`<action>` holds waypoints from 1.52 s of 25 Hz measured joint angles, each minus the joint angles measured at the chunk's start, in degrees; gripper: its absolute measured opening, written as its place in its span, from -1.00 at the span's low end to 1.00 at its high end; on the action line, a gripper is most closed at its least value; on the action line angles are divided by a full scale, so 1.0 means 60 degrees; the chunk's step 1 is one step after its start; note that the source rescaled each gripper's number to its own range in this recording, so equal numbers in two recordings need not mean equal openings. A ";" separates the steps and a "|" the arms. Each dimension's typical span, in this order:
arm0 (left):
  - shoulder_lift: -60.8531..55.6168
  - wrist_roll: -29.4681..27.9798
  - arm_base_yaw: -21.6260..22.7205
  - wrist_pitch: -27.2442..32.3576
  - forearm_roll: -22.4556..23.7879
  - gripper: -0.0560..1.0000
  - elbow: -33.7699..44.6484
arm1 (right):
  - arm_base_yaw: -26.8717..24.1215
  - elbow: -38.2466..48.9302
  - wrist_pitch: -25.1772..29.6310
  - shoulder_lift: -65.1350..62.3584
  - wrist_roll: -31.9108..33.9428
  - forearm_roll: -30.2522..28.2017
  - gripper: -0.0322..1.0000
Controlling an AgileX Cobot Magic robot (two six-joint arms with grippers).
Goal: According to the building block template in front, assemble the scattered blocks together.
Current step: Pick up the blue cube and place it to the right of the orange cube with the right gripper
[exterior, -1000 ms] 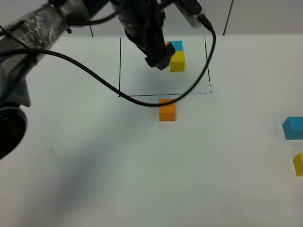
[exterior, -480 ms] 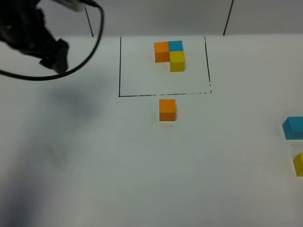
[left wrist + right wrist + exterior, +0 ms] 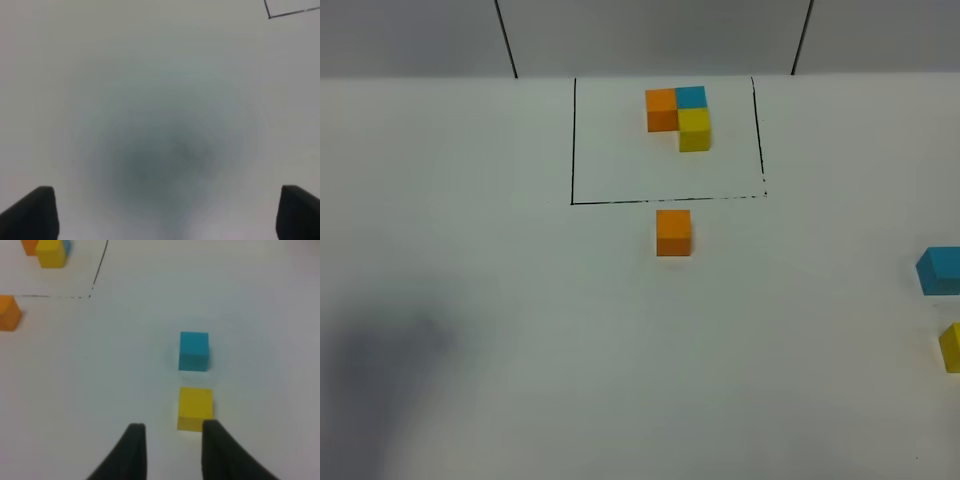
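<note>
Plain white counter (image 3: 790,400) all round, flat and matte, marked only by a thin black frame (image 3: 573,140). The template (image 3: 678,118) sat inside that frame, well ahead of both tools.

The left tool (image 3: 167,215) was spread wide over bare counter, gripping nothing, with just a corner of the frame far ahead of it. The right tool (image 3: 174,450) was parted narrowly and was also empty. The yellow block (image 3: 195,408) sat well below and beyond its fingertips, a bit off-centre toward one finger, and that finger wasn't touching it. The blue block (image 3: 193,351) was just past the yellow one, close but apart. The orange block (image 3: 673,232) was well off to the side of the right tool, just outside the frame's near line.

My take on handling: these looked like light, rigid little cubes with flat matte faces. So not slippery or fragile, but light enough that a stray finger would shove one. I'd pinch across two opposite side faces, centred and squared up.

Room looked generous around the orange one. The tight spot was the small gap between yellow and blue, so I'd have come at yellow from the sides. I couldn't see where the counter ended beyond those two.
</note>
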 joint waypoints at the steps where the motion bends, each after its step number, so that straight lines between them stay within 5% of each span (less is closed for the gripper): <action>1: -0.0512 -0.0053 0.0000 0.0029 0.0099 0.83 0.0305 | 0.0000 0.0000 0.0000 0.0000 0.0000 0.0000 -0.94; 16: -0.6657 -0.0053 0.0000 0.0588 -0.1087 0.76 0.3987 | 0.0000 0.0000 0.0000 0.0000 -0.0002 0.0000 -0.94; 25: -0.8312 0.1309 0.0000 0.0703 -0.2177 0.71 0.4104 | 0.0000 0.0000 0.0000 0.0000 -0.0002 0.0000 -0.94; 38: -0.8481 0.1234 0.0598 0.0933 -0.2083 0.56 0.4231 | 0.0000 0.0000 0.0000 0.0000 -0.0002 0.0000 -0.94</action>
